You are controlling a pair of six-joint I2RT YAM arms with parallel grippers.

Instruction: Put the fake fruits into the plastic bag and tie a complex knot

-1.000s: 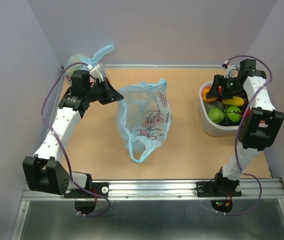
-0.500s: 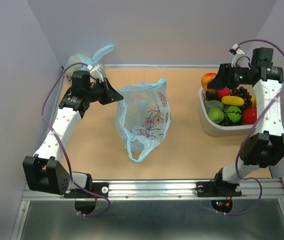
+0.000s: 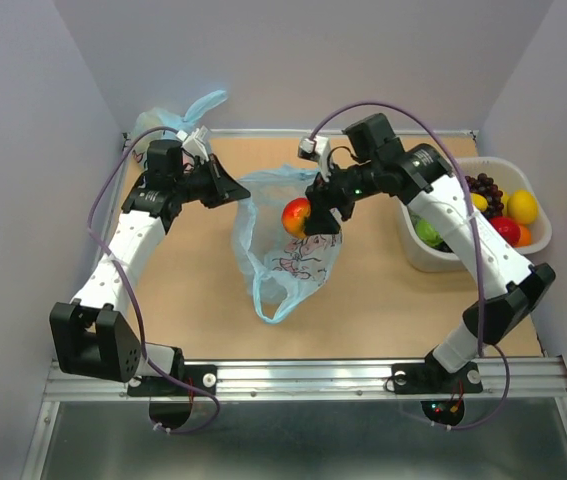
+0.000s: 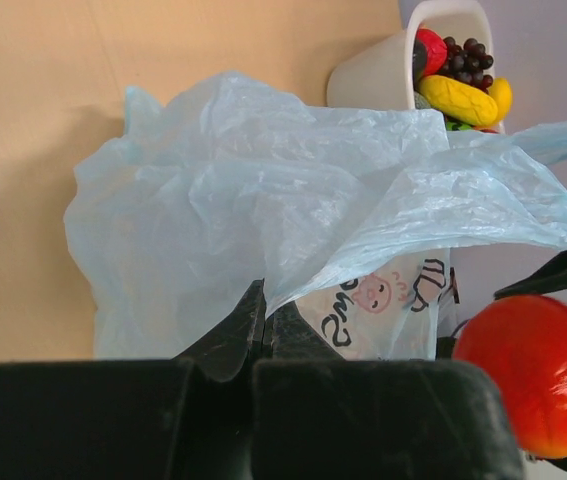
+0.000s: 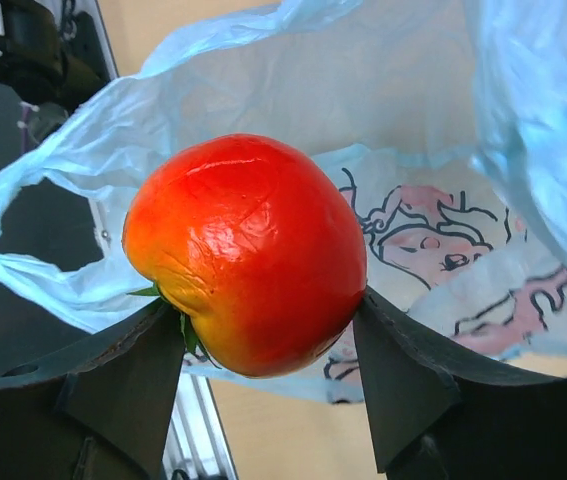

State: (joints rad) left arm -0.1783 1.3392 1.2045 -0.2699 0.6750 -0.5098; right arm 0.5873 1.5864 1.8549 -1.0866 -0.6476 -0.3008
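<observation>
now the right jaws clasp the apple (image 5: 243, 255) while the left jaws clench the plastic bag (image 4: 213, 200).

Overhead view, bag (image 3: 288, 262) as the clock centre: its upper half is crowded. The left gripper (image 3: 241, 192) pinches the rim at about 10 to 11, and the right gripper (image 3: 305, 215), clamped on an apple (image 3: 293, 214), hangs right over the bag near 12, so there's no room from above. The right arm (image 3: 453, 215) bridges everything from 1 to 4, crossing the fruit tub (image 3: 433, 262) at 3. The left arm (image 3: 113, 260) fences off 8 to 10. Bare table (image 3: 363, 310) from 4 to 7 is wide open. A little bag (image 3: 163, 120) plugs the far corner at 11.
</observation>
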